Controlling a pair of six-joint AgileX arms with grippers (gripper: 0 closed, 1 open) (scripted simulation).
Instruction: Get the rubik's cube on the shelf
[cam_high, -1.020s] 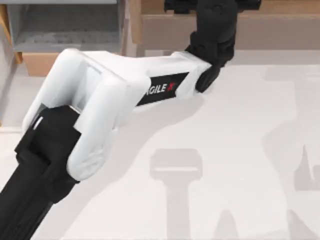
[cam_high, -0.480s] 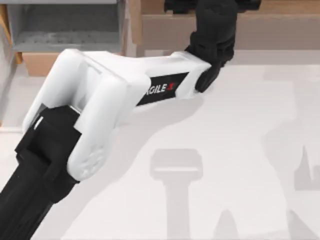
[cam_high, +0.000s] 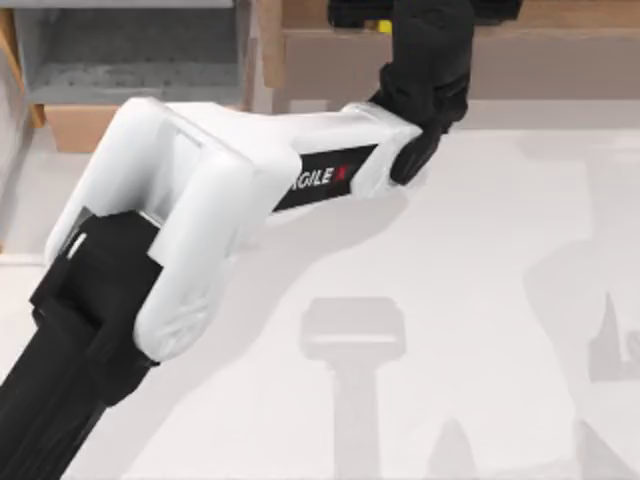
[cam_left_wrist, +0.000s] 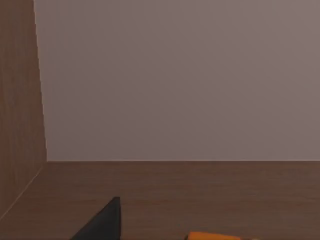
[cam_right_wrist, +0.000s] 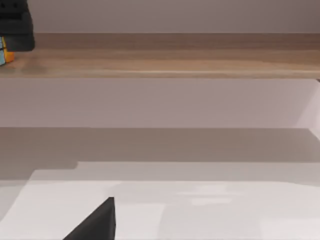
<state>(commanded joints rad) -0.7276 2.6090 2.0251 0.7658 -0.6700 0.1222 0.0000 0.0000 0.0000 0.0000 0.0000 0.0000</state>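
Just cube (cam_right_wrist: 5, 52) under left end effector (cam_right_wrist: 16, 25)

A rendered lab mock-up: bare white tabletop (cam_high: 470, 300), plain wooden shelf (cam_right_wrist: 175, 62), grey cabinet (cam_high: 130, 60), blank wall (cam_left_wrist: 175, 75).

The shelf (cam_right_wrist: 175, 62) is matt, grained wood; the table (cam_high: 470, 300) is smooth matt white

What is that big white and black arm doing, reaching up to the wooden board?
The left arm stretches across the white table to the long light-brown wooden shelf, its left gripper over the plank. The small, mostly yellow rubik's cube sits at the gripper on the shelf; whether it has been let go is unclear. The right gripper hangs low over the table, facing the shelf.
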